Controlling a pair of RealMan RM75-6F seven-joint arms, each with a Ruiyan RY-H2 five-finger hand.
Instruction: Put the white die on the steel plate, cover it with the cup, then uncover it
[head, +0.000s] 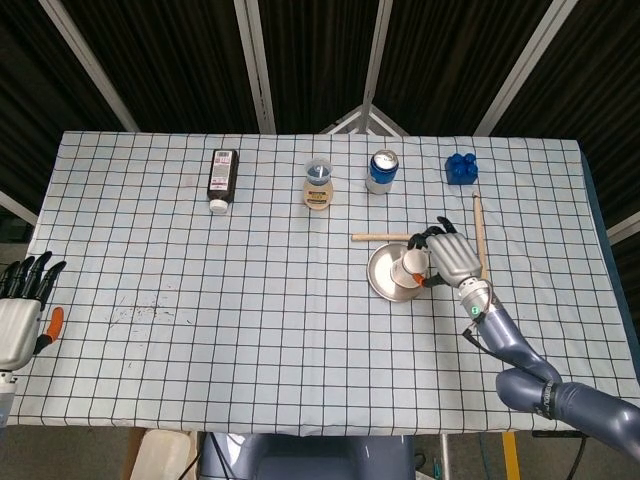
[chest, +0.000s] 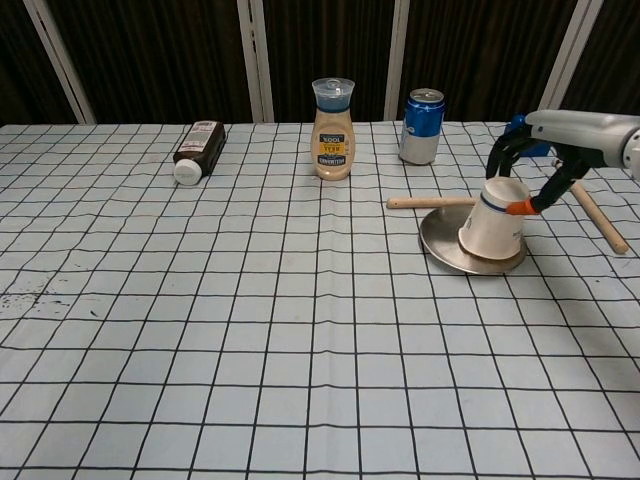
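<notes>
The right hand (chest: 545, 165) gripped the upturned cup (chest: 494, 216) from above; the cup stood tilted on the steel plate (chest: 445, 243), toward its right edge. The die was hidden.

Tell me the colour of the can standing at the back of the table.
The can is blue with a silver top, clearest in the chest view.

We take this for a robot test lab: a table (head: 200, 350) under a grid-printed cloth, ringed by black curtains (chest: 130, 60) on metal framing (head: 255, 65), with assorted props laid out.
</notes>
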